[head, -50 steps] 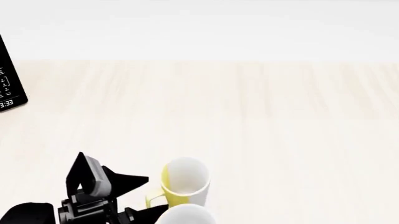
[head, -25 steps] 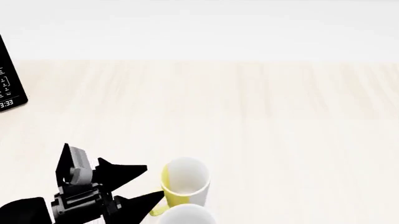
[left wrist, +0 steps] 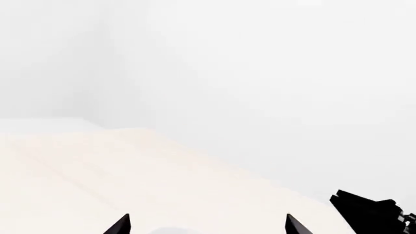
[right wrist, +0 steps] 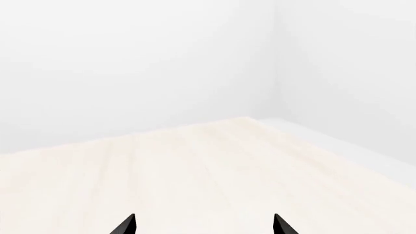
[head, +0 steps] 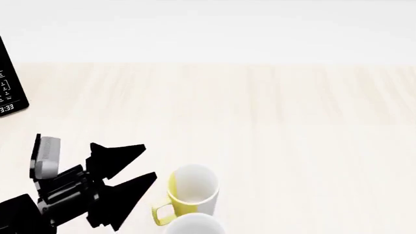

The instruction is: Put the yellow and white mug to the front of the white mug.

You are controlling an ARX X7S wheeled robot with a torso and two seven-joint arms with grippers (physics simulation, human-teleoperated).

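The left pincer [head: 144,162] hangs spread and empty just left of the yellow and white mug [head: 191,191], which stands upright on the tabletop [head: 273,126], touching or nearly touching the white mug [head: 194,224] at the near edge. The right pincer [right wrist: 203,225] also looks spread, holding nothing. The risk, I judge, is a lower finger clipping the yellow handle [head: 162,213] and knocking the mug into its neighbour.
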